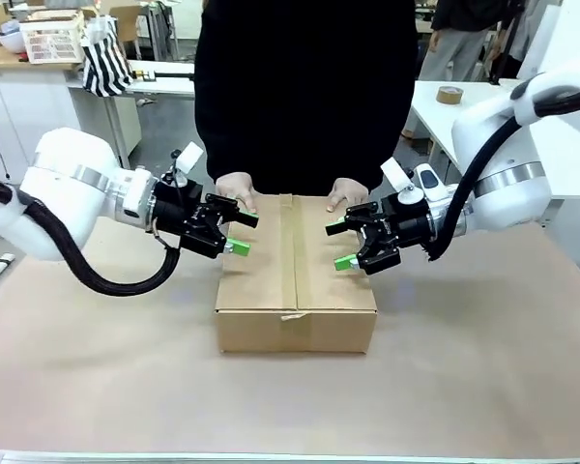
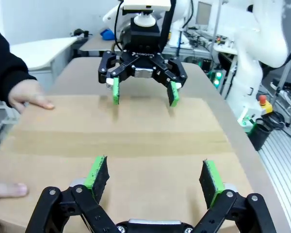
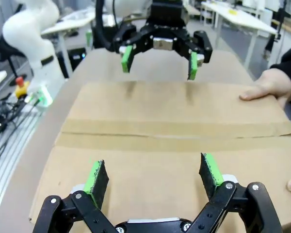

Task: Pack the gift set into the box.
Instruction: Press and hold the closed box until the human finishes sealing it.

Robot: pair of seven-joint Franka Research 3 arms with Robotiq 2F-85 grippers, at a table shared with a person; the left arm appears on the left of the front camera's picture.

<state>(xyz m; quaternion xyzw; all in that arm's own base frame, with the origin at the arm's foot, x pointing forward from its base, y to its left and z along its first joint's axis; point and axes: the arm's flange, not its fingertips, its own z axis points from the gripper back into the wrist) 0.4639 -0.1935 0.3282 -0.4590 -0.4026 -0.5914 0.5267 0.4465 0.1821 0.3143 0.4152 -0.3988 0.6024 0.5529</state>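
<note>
Plain brown box [image 1: 297,266] closed, flaps taped along centre; left gripper [image 1: 238,232] and right gripper [image 1: 339,246] spread wide, empty.

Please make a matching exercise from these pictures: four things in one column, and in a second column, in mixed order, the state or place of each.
1. box
2. left gripper
3. right gripper
4. person's hands

A. open, over the box's right side
B. closed, taped along the middle
C. resting on the box's far edge
D. open, over the box's left side

Pairs: 1-B, 2-D, 3-A, 4-C
</note>
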